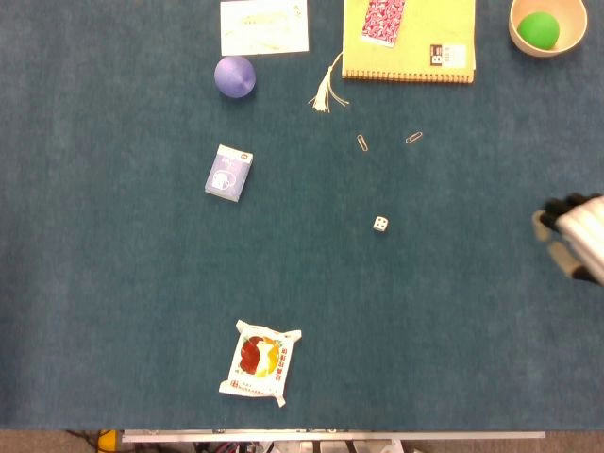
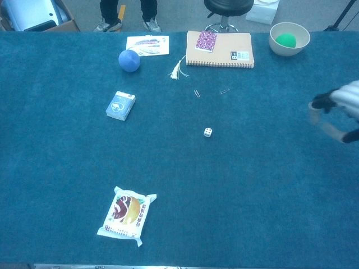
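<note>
The right hand (image 1: 574,243) shows at the right edge of the table (image 1: 113,283), only partly in frame and blurred. It hovers over bare blue cloth, holding nothing that can be seen; its fingers (image 2: 321,102) point left toward the middle, but whether they are spread or curled, I cannot tell. The left hand shows in neither view.

Nearest to that right hand is the little white die (image 1: 379,224), lying on the cloth near the table's centre, well apart from the fingertips and touching nothing. Just beyond it, on the far side, lie two paper clips (image 1: 363,142), apart from each other and from the die.

Along the far edge, the yellow spiral notebook (image 1: 425,33) lies flat, with a red patterned card (image 1: 383,19) on its left part and a small label (image 1: 447,55) near its lower right corner. A pale tassel (image 1: 326,92) trails off the notebook's near left corner onto the cloth. In the far right corner a tan bowl (image 1: 517,33) holds a green ball (image 1: 538,29).

Further left, a purple-blue ball (image 1: 234,75) sits just beside a printed leaflet (image 1: 264,25). Nearer, a small blue-and-white box (image 1: 228,173) lies flat, alone. Close to the near edge, left of centre, a white snack packet (image 1: 260,362) with red and yellow print lies flat and slightly askew.
</note>
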Robot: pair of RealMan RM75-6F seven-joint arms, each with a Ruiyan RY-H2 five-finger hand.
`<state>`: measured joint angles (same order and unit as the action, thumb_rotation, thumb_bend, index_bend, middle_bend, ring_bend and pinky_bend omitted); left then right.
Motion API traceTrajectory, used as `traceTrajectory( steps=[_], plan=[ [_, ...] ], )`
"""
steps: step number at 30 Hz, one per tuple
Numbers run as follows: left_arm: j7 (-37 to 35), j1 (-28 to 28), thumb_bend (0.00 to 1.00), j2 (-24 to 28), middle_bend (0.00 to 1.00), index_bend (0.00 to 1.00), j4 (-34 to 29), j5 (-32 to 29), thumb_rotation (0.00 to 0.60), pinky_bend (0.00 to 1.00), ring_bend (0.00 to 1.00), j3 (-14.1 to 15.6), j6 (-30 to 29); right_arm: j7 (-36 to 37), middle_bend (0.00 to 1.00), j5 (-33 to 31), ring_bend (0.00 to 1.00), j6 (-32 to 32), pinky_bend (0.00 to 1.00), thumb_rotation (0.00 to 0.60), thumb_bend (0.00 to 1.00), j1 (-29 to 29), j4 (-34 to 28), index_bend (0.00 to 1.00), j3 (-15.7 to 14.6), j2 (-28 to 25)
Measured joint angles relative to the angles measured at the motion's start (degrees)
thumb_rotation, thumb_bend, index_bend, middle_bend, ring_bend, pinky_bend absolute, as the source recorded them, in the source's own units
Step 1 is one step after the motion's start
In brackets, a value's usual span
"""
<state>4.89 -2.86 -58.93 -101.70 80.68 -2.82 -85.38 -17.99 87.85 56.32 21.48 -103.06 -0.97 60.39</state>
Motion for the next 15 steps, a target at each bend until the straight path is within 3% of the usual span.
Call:
traceTrajectory(
  steps=[4, 9, 13, 15],
  plan=[
    [-0.5, -0.1, 0.00, 0.0, 0.44, 0.48, 0.2, -0.1, 0.600, 0.44, 0.28, -0.1, 0.3, 0.8, 0.58, -1.1, 0.62, -4.4, 0.78, 0.600, 0.63, 3.9, 2.1, 0.48, 1.3, 4.4],
    [-1.1, -0.4, 0.00, 0.0, 0.44, 0.48, 0.5, 0.0, 0.600, 0.44, 0.28, -0.1, 0.9, 0.0, 0.81, -2.9, 0.84, -7.5, 0.95, 0.600, 0.85, 7.1, 3.5, 0.48, 2.5, 8.1],
    [-1.5, -0.5, 0.00, 0.0, 0.44, 0.48, 0.8, -0.2, 0.600, 0.44, 0.28, -0.2, 1.1, -1.2, 0.96, -4.8, 0.96, -8.8, 1.00, 0.600, 0.99, 9.2, 4.3, 0.48, 3.7, 10.3],
    [-1.6, -0.4, 0.00, 0.1, 0.44, 0.48, 0.8, -0.2, 0.600, 0.44, 0.28, -0.2, 1.0, -1.6, 1.00, -5.7, 1.00, -9.1, 1.00, 0.600, 1.00, 9.9, 4.7, 0.48, 4.2, 11.2]
  ],
)
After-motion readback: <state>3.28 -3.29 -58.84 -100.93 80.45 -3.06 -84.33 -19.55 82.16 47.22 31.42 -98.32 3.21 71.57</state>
